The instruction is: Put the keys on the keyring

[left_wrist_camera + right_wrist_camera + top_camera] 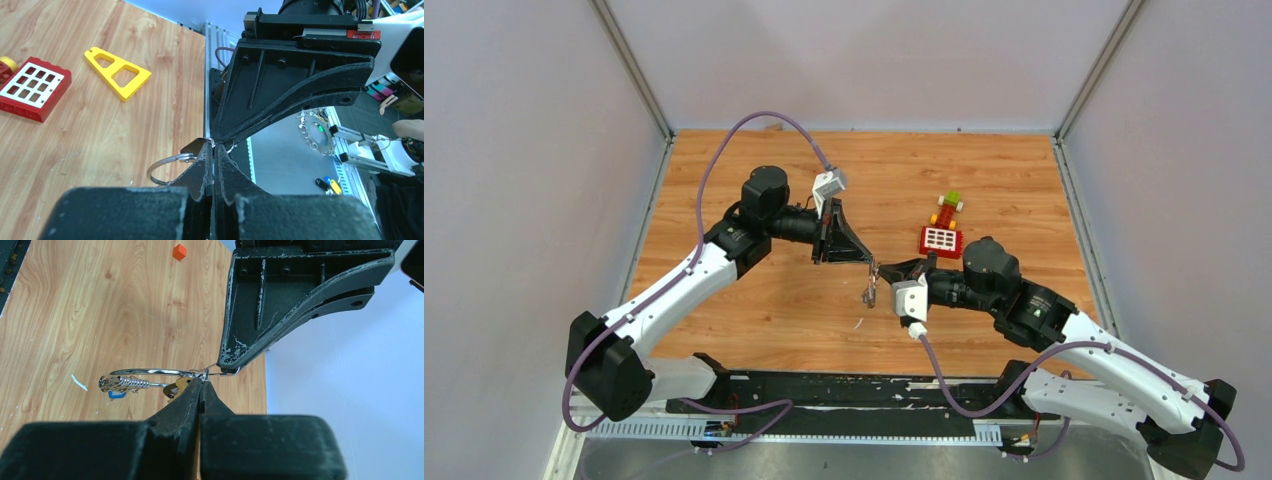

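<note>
We see a robotics lab test cell. The wood-grain table is boxed in by plain pale panels held in aluminium posts. Along the table's near edge run a black mounting rail and a slotted cable duct; purple cables loop above the table. Past the table's edge stands an aluminium extrusion.

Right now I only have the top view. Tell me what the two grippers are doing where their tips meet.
Observer: In the right wrist view, the right gripper is shut on a key beside the keyring wire.
Operator: Check the left one.
Observer: The left gripper is shut too, meeting the right gripper at the ring. I can't tell whether it grips the wire.
Operator: List what hangs on the ring.
Observer: A blue tag and a coiled silver piece.
</note>
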